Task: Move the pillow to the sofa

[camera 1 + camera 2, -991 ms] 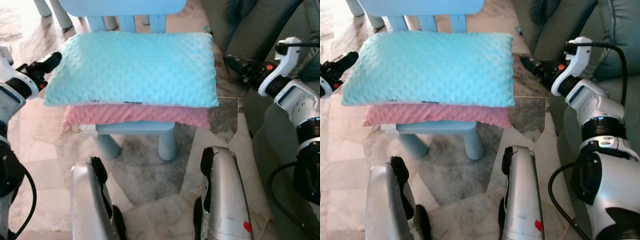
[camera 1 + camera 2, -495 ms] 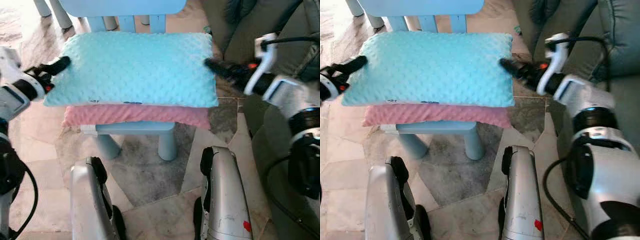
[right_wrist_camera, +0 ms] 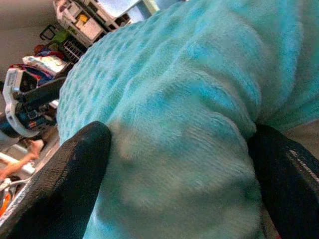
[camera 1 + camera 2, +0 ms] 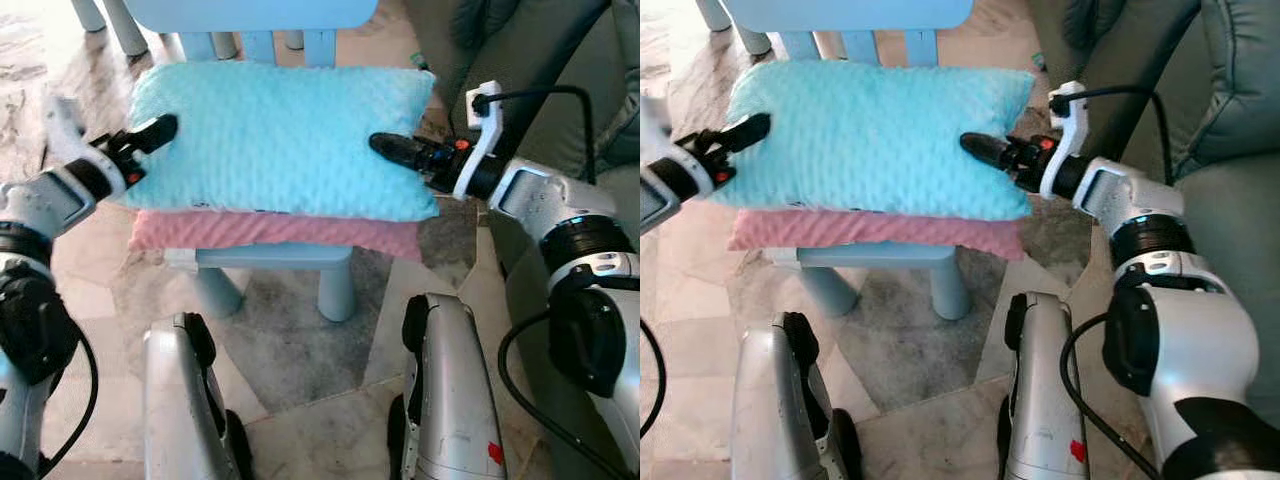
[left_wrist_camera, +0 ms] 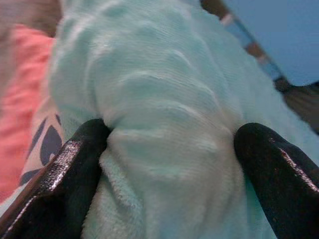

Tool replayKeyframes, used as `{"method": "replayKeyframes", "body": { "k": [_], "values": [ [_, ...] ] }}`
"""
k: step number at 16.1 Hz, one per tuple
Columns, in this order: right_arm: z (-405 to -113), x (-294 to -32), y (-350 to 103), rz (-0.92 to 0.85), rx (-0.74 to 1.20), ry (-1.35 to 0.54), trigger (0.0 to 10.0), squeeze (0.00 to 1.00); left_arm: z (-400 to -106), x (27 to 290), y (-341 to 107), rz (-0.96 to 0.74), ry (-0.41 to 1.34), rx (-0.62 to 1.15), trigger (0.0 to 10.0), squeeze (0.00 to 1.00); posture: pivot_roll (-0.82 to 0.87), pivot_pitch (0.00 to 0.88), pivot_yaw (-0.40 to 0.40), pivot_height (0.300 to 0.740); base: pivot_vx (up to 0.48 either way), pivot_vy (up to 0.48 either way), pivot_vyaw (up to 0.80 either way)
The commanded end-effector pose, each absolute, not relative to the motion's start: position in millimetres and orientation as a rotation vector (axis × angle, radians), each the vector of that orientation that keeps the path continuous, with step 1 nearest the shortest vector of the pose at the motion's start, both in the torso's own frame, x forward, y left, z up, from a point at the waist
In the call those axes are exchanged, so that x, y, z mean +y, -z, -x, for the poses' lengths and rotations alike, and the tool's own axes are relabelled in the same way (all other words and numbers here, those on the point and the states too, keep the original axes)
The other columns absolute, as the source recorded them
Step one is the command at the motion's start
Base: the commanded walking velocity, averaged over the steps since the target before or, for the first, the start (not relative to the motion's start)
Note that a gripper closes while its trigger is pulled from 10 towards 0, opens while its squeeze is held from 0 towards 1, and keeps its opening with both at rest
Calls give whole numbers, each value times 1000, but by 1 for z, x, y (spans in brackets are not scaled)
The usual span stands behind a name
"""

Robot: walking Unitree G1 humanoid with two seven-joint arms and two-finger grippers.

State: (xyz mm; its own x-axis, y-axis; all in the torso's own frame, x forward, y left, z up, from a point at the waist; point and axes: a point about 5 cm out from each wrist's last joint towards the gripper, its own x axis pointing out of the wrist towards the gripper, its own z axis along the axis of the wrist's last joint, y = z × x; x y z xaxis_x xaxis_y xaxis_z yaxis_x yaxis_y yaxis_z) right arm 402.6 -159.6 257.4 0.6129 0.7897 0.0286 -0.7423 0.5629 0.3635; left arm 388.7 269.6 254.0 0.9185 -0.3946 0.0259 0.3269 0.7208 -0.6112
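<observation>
Both pincers are on the blue pillow (image 4: 280, 135) now. Left gripper (image 4: 150, 135) has its fingers straddling the pillow's left short end; in the left wrist view the two black fingers (image 5: 60, 184) bracket a bulge of plush between them, so I read it as clamped on the fabric. Right gripper (image 4: 395, 150) does the same at the opposite end — fingers (image 3: 60, 184) either side of a thick fold near the right edge.

That pillow lies on top of a pink pillow (image 4: 270, 232), and both sit on the seat of a small blue chair (image 4: 270, 262). Its long axis runs left to right across my front, one gripper at each end, so the lift is shared evenly.

What matters for the coming move: the sofa (image 4: 1230, 200) stands to my right, just beside the chair. My right arm is the nearer one. I judge the pillow must come up off the pink one and travel rightward, end first, the left arm following across.
</observation>
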Motion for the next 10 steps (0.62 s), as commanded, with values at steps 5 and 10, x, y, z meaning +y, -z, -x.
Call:
{"method": "replayKeyframes", "body": {
  "k": [5, 10],
  "values": [
    [-403, -136, -250, -319, 214, -957, 10000, 0, -387, 251, -238, 663, 494, 257, 10000, 0, -51, 283, 18, 375, 0, 0, 0],
    [-398, -125, -245, -326, 234, -1046, 0, 0, -383, 251, -228, 639, 526, 315, 0, 0, -49, 288, 20, 375, 0, 0, 0]
  ]
}}
